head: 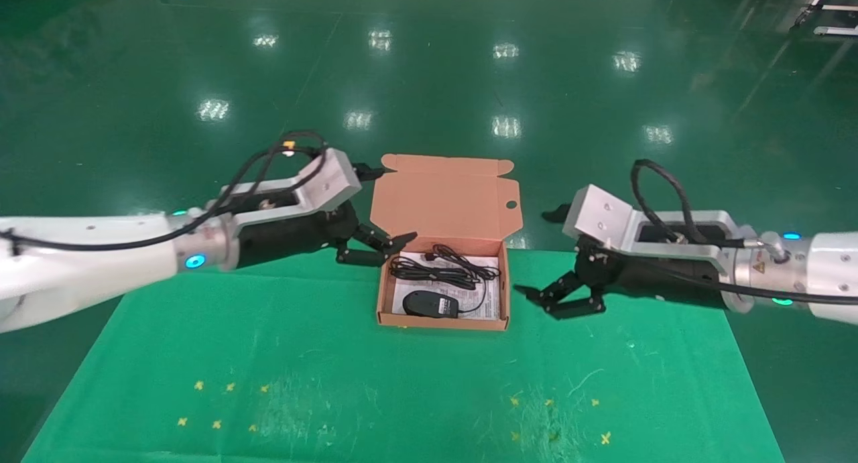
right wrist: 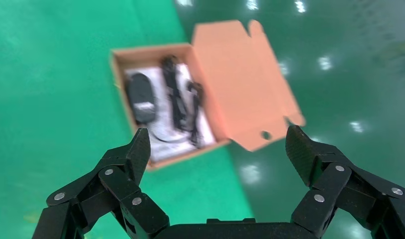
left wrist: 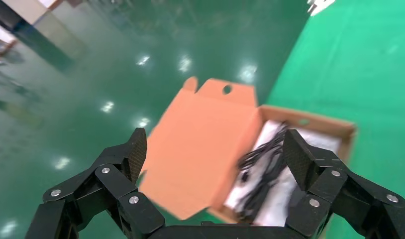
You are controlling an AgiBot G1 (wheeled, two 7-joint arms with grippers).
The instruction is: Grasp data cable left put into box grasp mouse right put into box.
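Both items boxed, hands clear of the carton

The mouse (head: 430,304) lies at the near end of the box (head: 442,321) on the green table (head: 268,356), with the data cable (head: 442,267) coiled just behind it on the white sheet, lid flap standing open. The left hand (head: 392,245) hovers spread and empty beside the box's left wall; the right hand (head: 546,301) hangs spread and empty to its right, apart from it. Packing appears done; what remains is probably drawing both arms away without catching the upright flap.
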